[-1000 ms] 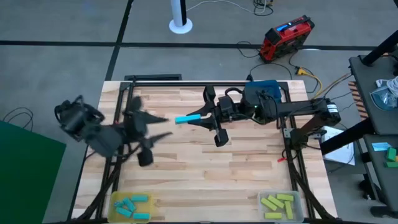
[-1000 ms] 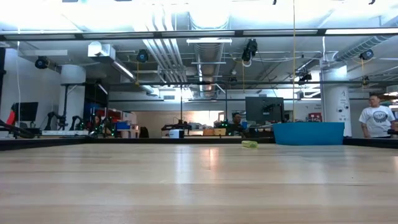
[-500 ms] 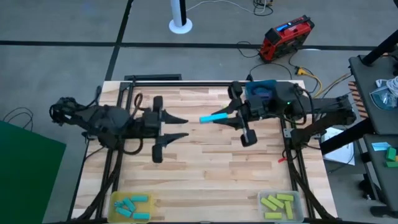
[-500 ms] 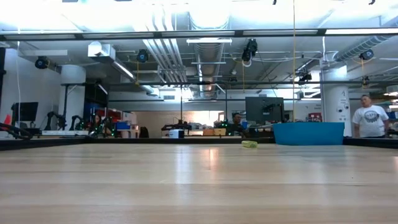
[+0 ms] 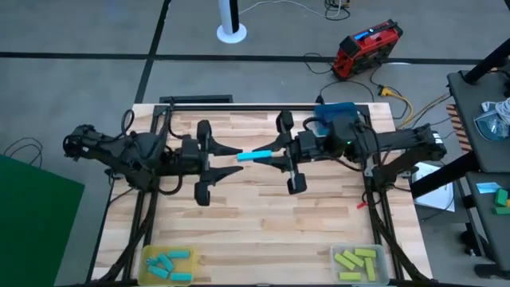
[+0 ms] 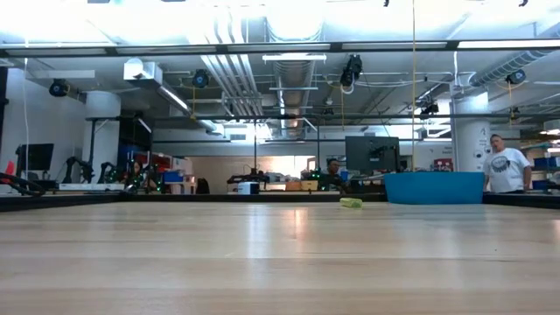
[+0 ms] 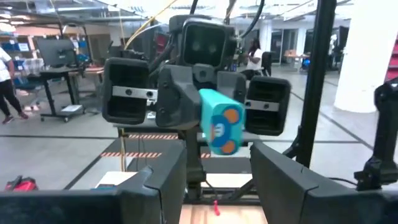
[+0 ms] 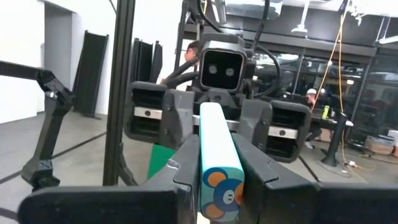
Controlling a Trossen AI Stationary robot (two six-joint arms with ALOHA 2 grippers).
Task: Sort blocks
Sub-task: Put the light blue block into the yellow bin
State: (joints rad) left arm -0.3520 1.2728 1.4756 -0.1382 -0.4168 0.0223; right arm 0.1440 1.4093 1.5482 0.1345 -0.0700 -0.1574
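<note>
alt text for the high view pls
Seen from above, the right tool holds a cyan block out toward the open left tool over the middle of a wooden table. Near the front edge, trays hold cyan blocks and yellow-green blocks.

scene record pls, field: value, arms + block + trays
right gripper: shut on cyan block, held above mid-table, block's free end pointing at the left arm
left gripper: open, facing the block's free end, fingers not closed on it
handover: not yet done
front-left tray: holds cyan blocks
front-right tray: holds yellow-green blocks
blue bin: at far edge of table
loose yellow-green block: lies on table beside the blue bin
</note>
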